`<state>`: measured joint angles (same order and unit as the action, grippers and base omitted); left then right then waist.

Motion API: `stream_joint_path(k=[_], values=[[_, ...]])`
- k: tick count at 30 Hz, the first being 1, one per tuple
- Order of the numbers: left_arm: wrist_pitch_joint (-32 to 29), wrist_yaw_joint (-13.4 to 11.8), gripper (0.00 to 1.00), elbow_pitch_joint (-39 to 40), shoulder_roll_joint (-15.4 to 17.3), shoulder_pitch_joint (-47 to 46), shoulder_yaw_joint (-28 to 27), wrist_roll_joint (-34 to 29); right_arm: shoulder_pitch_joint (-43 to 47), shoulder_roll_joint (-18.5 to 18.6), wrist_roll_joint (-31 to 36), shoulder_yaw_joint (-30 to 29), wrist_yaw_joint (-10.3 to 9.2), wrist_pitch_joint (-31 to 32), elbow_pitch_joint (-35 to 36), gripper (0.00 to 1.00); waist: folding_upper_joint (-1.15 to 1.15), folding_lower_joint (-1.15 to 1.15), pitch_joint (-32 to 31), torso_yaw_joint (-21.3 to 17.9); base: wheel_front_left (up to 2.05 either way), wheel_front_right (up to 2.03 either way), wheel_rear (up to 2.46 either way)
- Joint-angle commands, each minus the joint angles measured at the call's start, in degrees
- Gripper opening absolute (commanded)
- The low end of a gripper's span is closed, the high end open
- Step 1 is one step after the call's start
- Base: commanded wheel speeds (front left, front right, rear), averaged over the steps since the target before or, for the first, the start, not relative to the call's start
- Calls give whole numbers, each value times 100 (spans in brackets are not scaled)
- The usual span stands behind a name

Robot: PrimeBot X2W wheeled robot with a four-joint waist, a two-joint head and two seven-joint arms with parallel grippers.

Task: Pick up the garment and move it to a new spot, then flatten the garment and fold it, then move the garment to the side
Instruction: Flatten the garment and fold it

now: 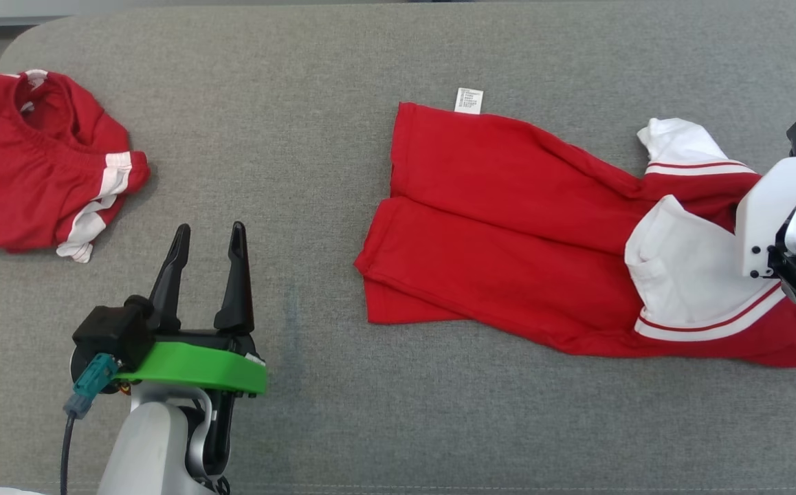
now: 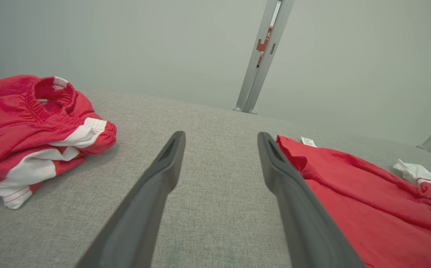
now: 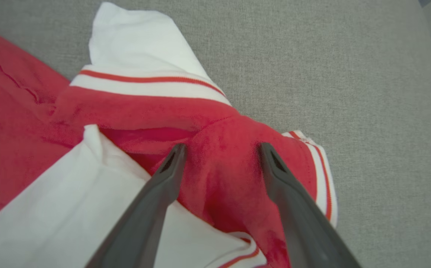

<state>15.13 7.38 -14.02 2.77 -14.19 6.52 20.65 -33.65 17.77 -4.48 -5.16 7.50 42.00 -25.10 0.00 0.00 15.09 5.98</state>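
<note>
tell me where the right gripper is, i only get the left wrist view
observer: the right gripper hangs over the collar end of the red shirt, on the robot's right.
operator: holding the cloth?
observer: no, its jaws stand open; red fabric shows between the fingers with nothing pinched. I cannot tell if the tips touch it.
operator: shirt flat?
observer: not fully. In the head view a white sleeve lies folded over the red body, and a second sleeve sticks out at the far edge.
</note>
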Motion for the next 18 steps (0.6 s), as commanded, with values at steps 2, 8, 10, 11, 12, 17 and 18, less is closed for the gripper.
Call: stream_joint_path(k=[2, 8, 10, 11, 12, 17, 18], values=[[3, 17, 100, 8, 21, -119, 12, 33, -178, 163, -57, 182, -1, 25, -210, 100, 0, 0, 186, 138, 0, 0, 0], [3, 17, 100, 23, 21, -211, 46, 69, -503, 355, -44, 442, 0, -133, -687, 0, 0, 0, 375, 280, 0, 0, 0], [3, 17, 100, 31, 21, -241, 59, 93, -608, 356, 0, 475, 0, -233, -800, 0, 0, 0, 425, 326, 0, 0, 0], [3, 17, 100, 36, 21, -256, 64, 100, -667, 343, 28, 471, 0, -331, -830, 0, 0, 0, 447, 346, 0, 0, 0], [3, 17, 100, 43, 21, -275, 82, 120, -742, 320, 57, 465, 0, -458, -853, 0, 0, 0, 481, 379, 0, 0, 0], [3, 17, 100, 100, 21, -354, 97, 151, -1151, 168, 315, 367, 0, -1221, -977, 0, 0, 0, 606, 519, 0, 0, 0], [3, 17, 100, 110, 21, -358, 98, 161, -1234, 126, 345, 362, 0, -1362, -1007, 0, 0, 0, 623, 544, 0, 0, 0]])
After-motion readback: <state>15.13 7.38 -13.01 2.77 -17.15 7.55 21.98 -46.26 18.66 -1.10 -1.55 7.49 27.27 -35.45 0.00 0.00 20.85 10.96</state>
